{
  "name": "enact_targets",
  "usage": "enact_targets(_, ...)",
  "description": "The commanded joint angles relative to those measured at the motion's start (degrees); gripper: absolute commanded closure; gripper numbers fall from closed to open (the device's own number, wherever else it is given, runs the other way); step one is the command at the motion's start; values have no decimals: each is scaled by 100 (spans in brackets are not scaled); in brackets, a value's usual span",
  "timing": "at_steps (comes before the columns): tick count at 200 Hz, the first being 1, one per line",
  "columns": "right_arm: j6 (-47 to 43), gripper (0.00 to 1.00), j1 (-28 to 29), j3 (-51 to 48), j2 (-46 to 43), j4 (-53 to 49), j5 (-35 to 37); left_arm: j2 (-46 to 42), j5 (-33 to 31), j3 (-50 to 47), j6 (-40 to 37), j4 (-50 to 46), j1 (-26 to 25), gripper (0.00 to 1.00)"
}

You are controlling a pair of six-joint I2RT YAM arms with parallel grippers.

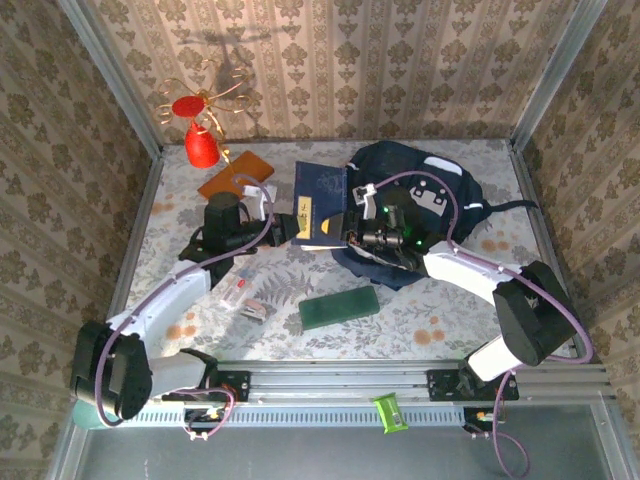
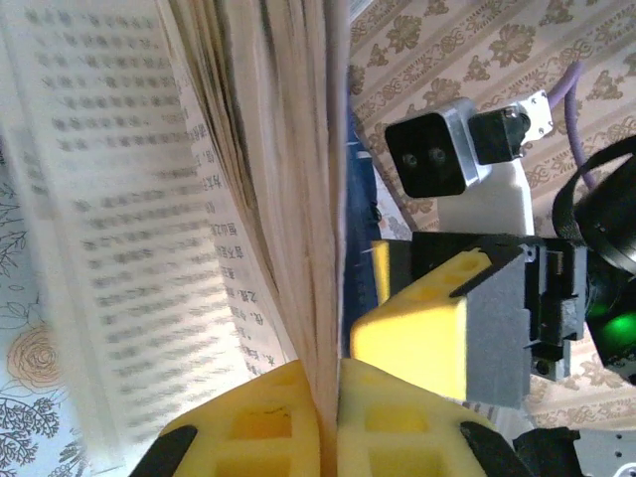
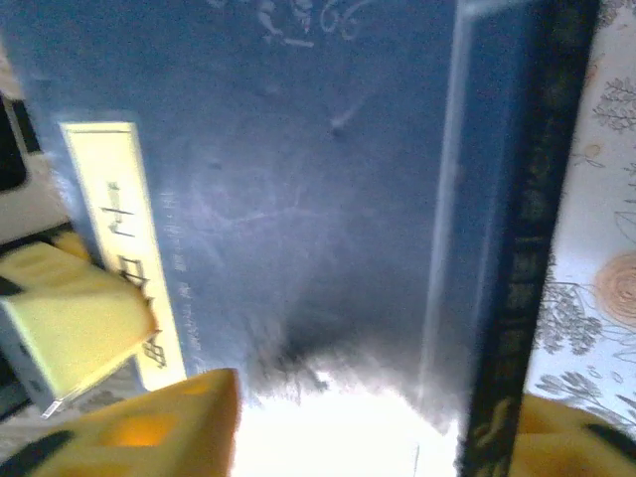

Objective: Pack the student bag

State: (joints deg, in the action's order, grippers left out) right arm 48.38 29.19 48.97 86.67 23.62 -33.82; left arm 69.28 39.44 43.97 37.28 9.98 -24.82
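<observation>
A navy book [image 1: 320, 205] with a yellow label is held up in the air above the middle of the table. My left gripper [image 2: 328, 397] is shut on its lower page edge, and the pages fan out to the left. My right gripper [image 3: 348, 437] faces the book's navy cover [image 3: 298, 199]; its yellow fingers [image 3: 149, 427] stand apart, with the spine [image 3: 507, 258] close to the right one. That view is blurred. The student bag [image 1: 440, 185], dark navy with a white patch, lies behind the right arm at the back right.
An orange-brown notebook [image 1: 236, 175] and a red ornament [image 1: 203, 145] sit at the back left. A green case [image 1: 340, 307] and small packets [image 1: 245, 295] lie near the front. Metal posts and patterned walls ring the table.
</observation>
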Motion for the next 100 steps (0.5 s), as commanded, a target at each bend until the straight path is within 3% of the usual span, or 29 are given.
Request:
enact_targets(1, 608, 77, -124, -210, -388, 1060, -200, 184, 125, 56, 258, 530, -61, 96)
enact_targets(15, 615, 88, -268, -303, -643, 914, -110, 381, 64, 179, 153, 397, -91, 87)
enact_targets(36, 468, 95, -677, -354, -1177, 270, -50, 680, -134, 447, -321, 43, -95, 66)
enact_targets(47, 359, 97, -1016, -313, -1485, -336, -14, 816, -439, 639, -744, -300, -343, 59)
enact_targets(77, -147, 100, -2244, -71, -2240, -1990, 23, 1314, -1375, 1139, -2301, -861, -914, 49)
enact_targets(100, -489, 100, -3062, 86, -2594, -2766, 52, 1799, -2264, 1561, -3947, -1209, -1571, 44)
